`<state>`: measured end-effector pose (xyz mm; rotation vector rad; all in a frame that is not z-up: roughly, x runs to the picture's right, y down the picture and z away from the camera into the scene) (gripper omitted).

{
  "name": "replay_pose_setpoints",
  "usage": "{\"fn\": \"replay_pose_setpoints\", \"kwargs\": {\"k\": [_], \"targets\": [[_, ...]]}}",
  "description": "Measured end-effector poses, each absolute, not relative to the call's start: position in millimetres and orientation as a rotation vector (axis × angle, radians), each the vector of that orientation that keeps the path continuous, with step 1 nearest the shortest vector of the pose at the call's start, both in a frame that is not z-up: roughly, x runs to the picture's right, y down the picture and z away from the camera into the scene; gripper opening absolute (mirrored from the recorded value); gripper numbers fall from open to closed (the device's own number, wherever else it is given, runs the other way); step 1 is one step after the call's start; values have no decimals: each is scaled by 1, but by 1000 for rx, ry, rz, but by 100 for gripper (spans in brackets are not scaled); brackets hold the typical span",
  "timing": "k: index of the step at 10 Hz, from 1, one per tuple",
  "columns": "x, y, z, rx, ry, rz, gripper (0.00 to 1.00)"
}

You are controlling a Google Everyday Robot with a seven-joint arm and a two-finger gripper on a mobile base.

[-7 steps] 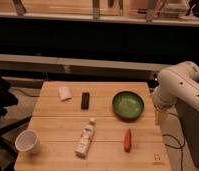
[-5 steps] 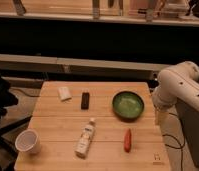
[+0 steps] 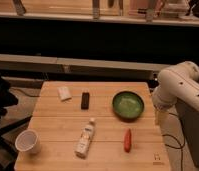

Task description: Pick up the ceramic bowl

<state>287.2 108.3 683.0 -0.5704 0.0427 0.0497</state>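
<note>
Wooden table (image 3: 53,130) fills the lower middle of the view, its pale planks running left to right, with a long bench or shelf (image 3: 93,15) behind it at 12 o'clock.

At 3 o'clock of the table stands the robot's white arm (image 3: 182,85), its rounded joint bulging above the table's right edge. From it a narrower pale part hangs downward, ending in the gripper (image 3: 161,119). The gripper sits just off the table's right edge, between 3 and 4 o'clock of the bowl, apart from it and touching nothing. Its claw stands spread wide with nothing between the fingers.

The ceramic bowl (image 3: 128,105) is the widest item on the boards (round and shallow, green, with a darker rim and a paler glossy inside). It rests upright at about 2 o'clock of the table's middle, near the right edge but well inside it.

A white bottle (image 3: 85,138) lies on its side between 6 and 7 o'clock of the middle, its cap pointing toward 12 o'clock. A white paper cup (image 3: 27,141) stands upright at 8 o'clock, close to the left front corner. A slim red object (image 3: 127,140) lies at 4 o'clock, directly at 6 o'clock of the bowl and apart from it. A small black block (image 3: 85,100) lies near 12 o'clock, at 9 o'clock of the bowl. A small white packet (image 3: 64,93) lies at 10 o'clock of that block, just beside it.
</note>
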Motion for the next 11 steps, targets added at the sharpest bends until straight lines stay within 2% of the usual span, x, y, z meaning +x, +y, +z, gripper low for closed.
{"fn": "replay_pose_setpoints", "kwargs": {"k": [7, 11], "targets": [[287, 109, 683, -571, 43, 46, 80], [264, 118, 699, -570, 22, -54, 80]]}}
